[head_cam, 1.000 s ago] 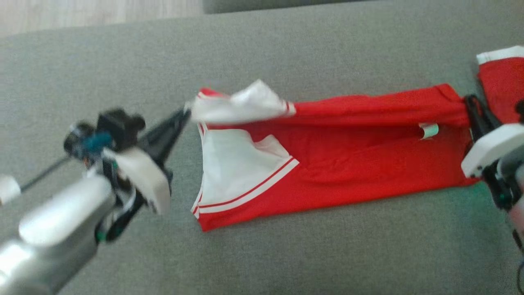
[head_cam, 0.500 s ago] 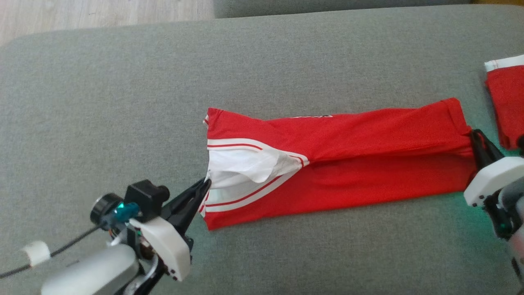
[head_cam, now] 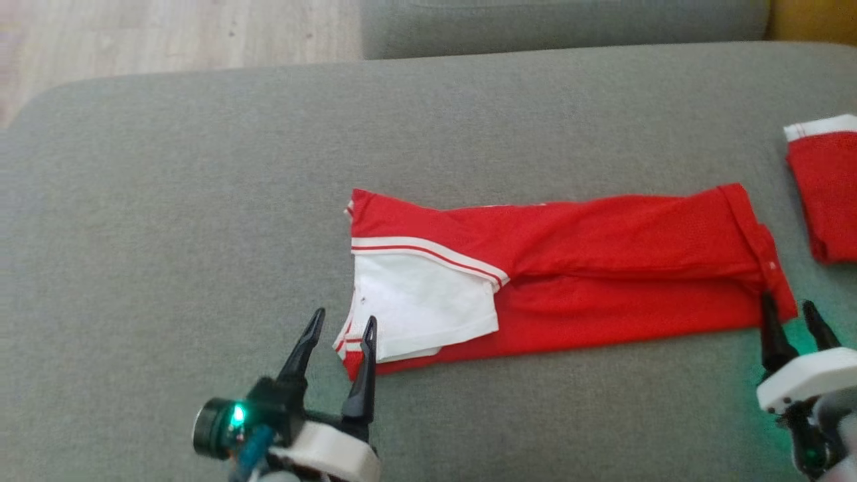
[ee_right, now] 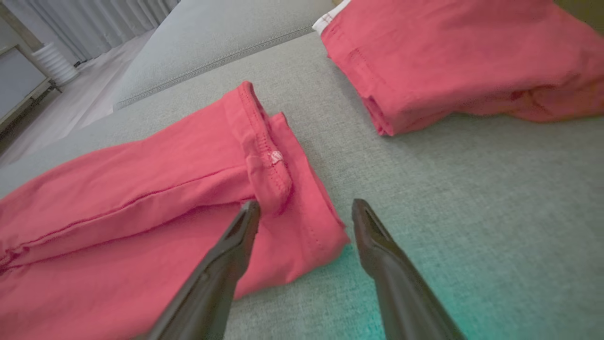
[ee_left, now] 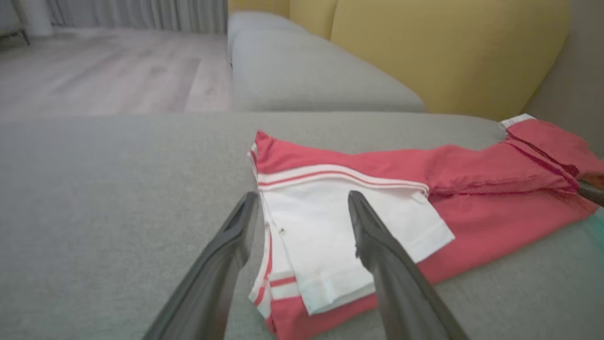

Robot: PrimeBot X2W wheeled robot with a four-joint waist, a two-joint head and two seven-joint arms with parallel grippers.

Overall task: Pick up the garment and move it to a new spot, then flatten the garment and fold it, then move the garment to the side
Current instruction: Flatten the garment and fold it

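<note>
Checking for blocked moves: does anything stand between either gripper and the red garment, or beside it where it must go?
Nothing lies between the left gripper or the right gripper and the garment; each stands open at one end. A second garment, folded, occupies the couch just past its right end.

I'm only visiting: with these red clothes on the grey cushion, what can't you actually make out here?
Second red garment: head view, cut off by the right edge; its full shape is unknown.
Folded red garment: its lower layers, hidden under the top fold in all views.
Pale mark on its hem: right wrist view, too small to read.
</note>
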